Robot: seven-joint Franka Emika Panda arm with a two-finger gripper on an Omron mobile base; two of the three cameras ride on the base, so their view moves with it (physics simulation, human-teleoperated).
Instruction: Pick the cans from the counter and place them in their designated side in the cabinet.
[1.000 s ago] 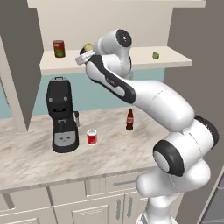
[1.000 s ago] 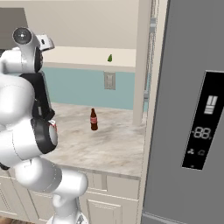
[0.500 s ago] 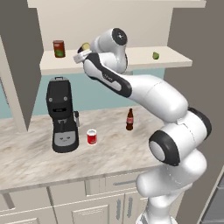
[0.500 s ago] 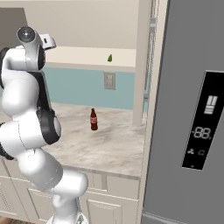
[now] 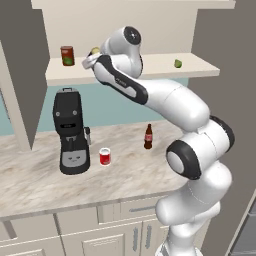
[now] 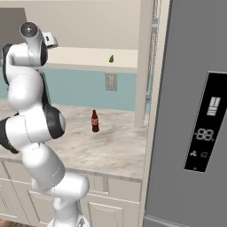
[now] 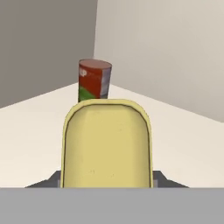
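My gripper [image 5: 91,56] is up at the cabinet shelf [image 5: 150,69], shut on the dark blue can, whose yellow top [image 5: 95,51] peeks out beside the hand. In the hand view that can [image 7: 107,144] shows as a broad yellow shape between the fingertips [image 7: 160,177], held just above the pale shelf board [image 7: 183,135]. The bright red can [image 5: 105,156] with a white band stands on the counter [image 5: 45,185], right of the coffee machine. From the right base view I see the white hand [image 6: 49,40] at the shelf's left end.
A dark red can with a green mark [image 5: 67,55] [image 7: 93,81] stands on the shelf's left side, just beyond the held can. A lime [image 5: 177,63] lies at the shelf's right. A black coffee machine [image 5: 71,132] and a brown bottle [image 5: 148,137] stand on the counter. A grey fridge [image 6: 195,119] is on the right.
The hand has carried the blue can a little left and up along the shelf, closer to the dark red can. The red can and the bottle have stayed put.
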